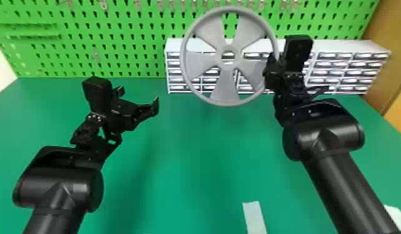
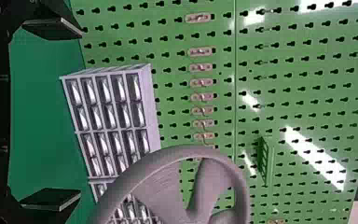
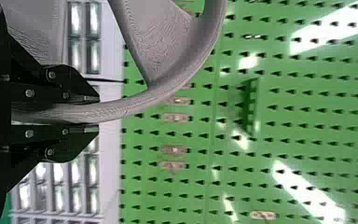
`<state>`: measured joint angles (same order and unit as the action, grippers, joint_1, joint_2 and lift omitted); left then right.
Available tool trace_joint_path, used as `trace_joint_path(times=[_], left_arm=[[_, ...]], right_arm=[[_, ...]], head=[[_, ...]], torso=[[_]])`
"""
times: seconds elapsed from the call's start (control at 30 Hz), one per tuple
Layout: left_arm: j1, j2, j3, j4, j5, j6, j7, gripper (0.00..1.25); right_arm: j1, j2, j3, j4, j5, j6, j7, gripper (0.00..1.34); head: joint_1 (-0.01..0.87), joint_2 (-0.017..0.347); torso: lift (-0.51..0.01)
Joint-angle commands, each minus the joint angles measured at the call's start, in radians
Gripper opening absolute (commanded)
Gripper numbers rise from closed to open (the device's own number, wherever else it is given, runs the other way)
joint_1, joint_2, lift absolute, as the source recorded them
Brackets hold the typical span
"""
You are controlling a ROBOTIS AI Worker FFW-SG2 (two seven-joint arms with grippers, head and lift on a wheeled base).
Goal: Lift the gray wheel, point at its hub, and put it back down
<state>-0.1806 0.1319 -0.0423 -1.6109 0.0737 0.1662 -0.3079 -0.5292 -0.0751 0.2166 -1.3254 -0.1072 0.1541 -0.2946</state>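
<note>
Lift looks sorted: round gray plastic wheel (image 1: 227, 77) clamped in black right gripper (image 3: 94, 115). Black left gripper (image 2: 80, 113), fingers apart, should point at the hub (image 1: 228, 64) next.

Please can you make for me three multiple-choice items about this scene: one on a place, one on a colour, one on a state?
1. Where is the gray wheel?
A) Up off the table, in the right gripper
B) Lying on the table
C) Hanging on a hook

2. What colour is the pegboard?
A) Blue
B) White
C) Green

3. How is the left gripper?
A) Shut, empty
B) Open, empty
C) Shut on the wheel

1: A, the rim sits between the right gripper's fingers.
2: C, green surrounds its holes.
3: B, its fingers stand apart with nothing gripped.
</note>
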Motion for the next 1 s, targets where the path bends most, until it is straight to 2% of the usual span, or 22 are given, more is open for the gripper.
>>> trace_joint_path(times=[0.0, 0.17, 0.37, 0.6, 0.97], left_arm=[[0.003, 0.0, -0.001, -0.003, 0.001, 0.001, 0.0, 1.16], [0.004, 0.0, -0.002, -0.003, 0.003, 0.001, -0.002, 1.16], [0.004, 0.002, -0.007, -0.003, 0.004, 0.004, -0.005, 1.16], [0.013, 0.002, -0.008, -0.009, 0.009, 0.009, -0.011, 1.16], [0.069, 0.005, -0.001, -0.116, 0.017, 0.082, -0.04, 1.16]], right_arm=[[-0.011, -0.003, 0.012, 0.034, 0.014, -0.137, 0.0, 0.1], [-0.02, -0.002, 0.017, 0.055, 0.047, -0.212, 0.0, 0.1], [-0.032, -0.006, 0.029, 0.121, 0.09, -0.364, 0.0, 0.1], [-0.038, -0.005, 0.04, 0.196, 0.101, -0.512, -0.014, 0.1], [-0.048, -0.012, 0.046, 0.236, 0.15, -0.62, -0.066, 0.1]], head=[[0.692, 0.048], [0.692, 0.048], [0.692, 0.048], [0.692, 0.048], [0.692, 0.048]], torso=[[-0.088], [-0.088], [-0.088], [-0.088], [-0.088]])
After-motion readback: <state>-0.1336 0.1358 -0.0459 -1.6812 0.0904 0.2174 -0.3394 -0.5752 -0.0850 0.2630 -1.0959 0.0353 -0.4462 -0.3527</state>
